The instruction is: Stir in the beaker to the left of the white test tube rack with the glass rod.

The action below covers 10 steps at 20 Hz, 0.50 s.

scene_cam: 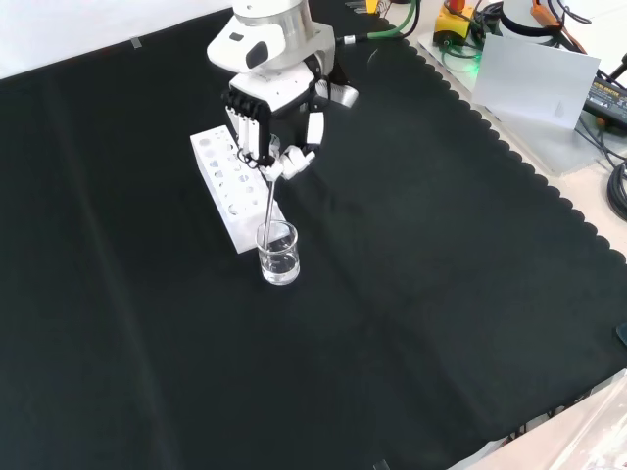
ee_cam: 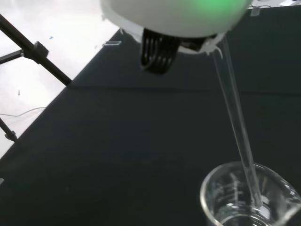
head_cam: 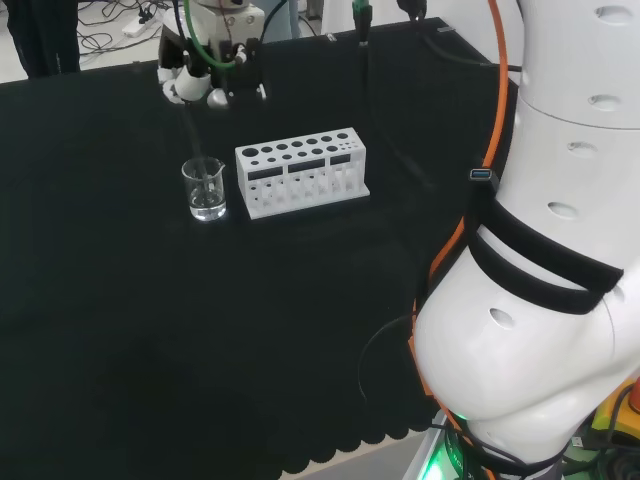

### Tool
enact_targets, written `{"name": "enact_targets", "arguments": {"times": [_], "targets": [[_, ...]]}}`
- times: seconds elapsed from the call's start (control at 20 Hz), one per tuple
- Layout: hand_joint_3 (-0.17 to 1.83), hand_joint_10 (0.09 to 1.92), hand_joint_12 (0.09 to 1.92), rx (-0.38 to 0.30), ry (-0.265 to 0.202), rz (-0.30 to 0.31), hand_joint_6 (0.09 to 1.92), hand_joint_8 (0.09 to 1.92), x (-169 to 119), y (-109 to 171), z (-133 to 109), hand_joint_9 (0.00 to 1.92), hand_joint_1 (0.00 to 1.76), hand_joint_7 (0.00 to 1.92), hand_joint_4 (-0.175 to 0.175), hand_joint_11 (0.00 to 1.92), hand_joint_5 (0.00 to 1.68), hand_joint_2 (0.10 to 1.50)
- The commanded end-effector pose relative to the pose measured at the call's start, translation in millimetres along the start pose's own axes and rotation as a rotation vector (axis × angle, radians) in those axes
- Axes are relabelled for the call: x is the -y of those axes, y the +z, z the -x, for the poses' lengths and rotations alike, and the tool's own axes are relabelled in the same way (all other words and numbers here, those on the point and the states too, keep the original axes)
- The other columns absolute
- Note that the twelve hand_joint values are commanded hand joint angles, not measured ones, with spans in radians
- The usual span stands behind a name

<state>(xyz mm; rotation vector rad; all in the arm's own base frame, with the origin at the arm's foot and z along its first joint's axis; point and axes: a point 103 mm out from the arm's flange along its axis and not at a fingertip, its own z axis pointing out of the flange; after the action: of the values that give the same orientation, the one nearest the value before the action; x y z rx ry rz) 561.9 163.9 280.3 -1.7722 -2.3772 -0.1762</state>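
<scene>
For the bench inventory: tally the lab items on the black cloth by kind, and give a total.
Beaker: 1
Glass rod, held by the hand, its tip in the beaker: 1
White test tube rack: 1
Total: 3

Glass rod (ee_cam: 235, 113) slanting from the blurred white hand (ee_cam: 174, 19) down into the clear beaker (ee_cam: 249, 197).
</scene>
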Motion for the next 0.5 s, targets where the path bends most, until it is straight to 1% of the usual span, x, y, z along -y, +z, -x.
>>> {"name": "enact_targets", "arguments": {"times": [0.05,0.3,0.5], "targets": [[0.86,0.75,0.63,0.035,0.023,-0.010,0.58,1.01,30.4,-4.4,14.6,1.64,1.33,1.28,-0.175,1.66,1.24,0.57],[0.87,0.75,0.63,0.016,0.002,-0.014,0.58,1.02,44.5,-1.0,-8.3,1.64,1.33,1.28,-0.175,1.66,1.25,0.56],[0.88,0.75,0.63,-0.003,-0.029,-0.010,0.58,1.01,44.2,5.6,-31.0,1.64,1.33,1.28,-0.175,1.66,1.25,0.55]]}}
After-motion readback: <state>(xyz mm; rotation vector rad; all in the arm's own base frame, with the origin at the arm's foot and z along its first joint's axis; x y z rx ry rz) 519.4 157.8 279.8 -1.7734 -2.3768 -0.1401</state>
